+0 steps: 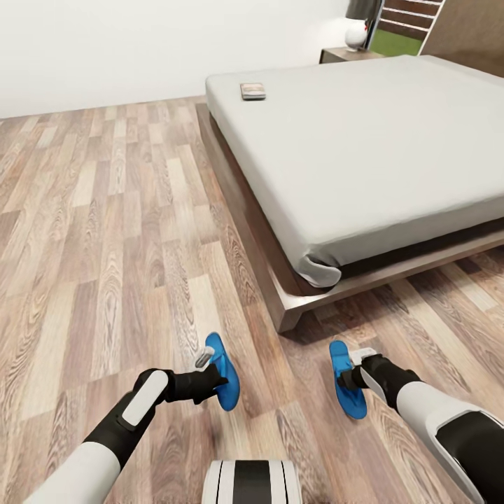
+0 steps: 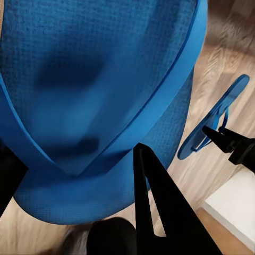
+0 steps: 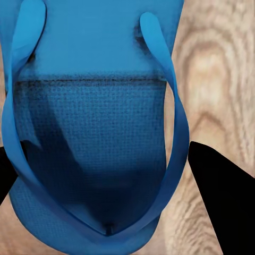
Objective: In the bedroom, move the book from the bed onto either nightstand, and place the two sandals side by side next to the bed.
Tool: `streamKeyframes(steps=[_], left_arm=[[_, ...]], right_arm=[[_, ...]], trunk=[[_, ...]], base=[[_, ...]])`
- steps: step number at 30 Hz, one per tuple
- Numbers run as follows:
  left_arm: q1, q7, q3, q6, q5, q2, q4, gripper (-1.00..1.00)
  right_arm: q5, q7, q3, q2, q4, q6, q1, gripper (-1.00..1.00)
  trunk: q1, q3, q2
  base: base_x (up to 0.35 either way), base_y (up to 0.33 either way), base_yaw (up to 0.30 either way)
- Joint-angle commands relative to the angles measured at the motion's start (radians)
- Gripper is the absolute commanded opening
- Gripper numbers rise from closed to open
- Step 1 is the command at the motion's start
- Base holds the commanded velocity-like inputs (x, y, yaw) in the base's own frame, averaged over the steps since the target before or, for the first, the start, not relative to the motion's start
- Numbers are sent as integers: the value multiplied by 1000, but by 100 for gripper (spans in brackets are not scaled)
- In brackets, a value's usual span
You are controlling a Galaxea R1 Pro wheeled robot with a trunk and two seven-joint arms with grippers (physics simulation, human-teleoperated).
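Observation:
Two bright blue sandals are held low over the wood floor near the bed's foot corner. My left gripper is shut on the left sandal, whose sole fills the left wrist view beside a dark finger. My right gripper is shut on the right sandal, seen strap side up between dark fingers. The book lies near the far left corner of the bed. A dark nightstand stands beyond the bed's head.
A white round lamp sits on the nightstand. The bed's dark wooden frame juts out low along the floor, its corner just ahead of the sandals. Open plank floor stretches to the left up to a white wall.

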State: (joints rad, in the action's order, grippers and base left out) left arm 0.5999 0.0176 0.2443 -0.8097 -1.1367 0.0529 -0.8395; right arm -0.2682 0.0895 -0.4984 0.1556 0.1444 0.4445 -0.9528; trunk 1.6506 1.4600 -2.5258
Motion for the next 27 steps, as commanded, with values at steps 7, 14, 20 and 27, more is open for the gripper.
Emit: streamKeyframes(steps=[7,14,20,27], left_arm=[[0,3,3,-2,-6,2,-2,-100],[0,3,3,-3,-9,8,-4,-100],[0,3,3,-3,-11,8,-4,-100],[0,2,3,-4,-14,9,-5,-100]], right_arm=[[-9,-23,-8,2,3,8,-16,-100],[-9,-28,-8,7,3,41,-62,-100],[-9,-29,-8,8,3,61,-97,-100],[-9,-38,-8,8,4,78,-119,-100]], trunk=[[3,28,-2],[6,55,-4],[9,78,-5],[10,90,-6]], base=[[0,0,0],[0,0,0],[0,0,0],[0,0,0]])
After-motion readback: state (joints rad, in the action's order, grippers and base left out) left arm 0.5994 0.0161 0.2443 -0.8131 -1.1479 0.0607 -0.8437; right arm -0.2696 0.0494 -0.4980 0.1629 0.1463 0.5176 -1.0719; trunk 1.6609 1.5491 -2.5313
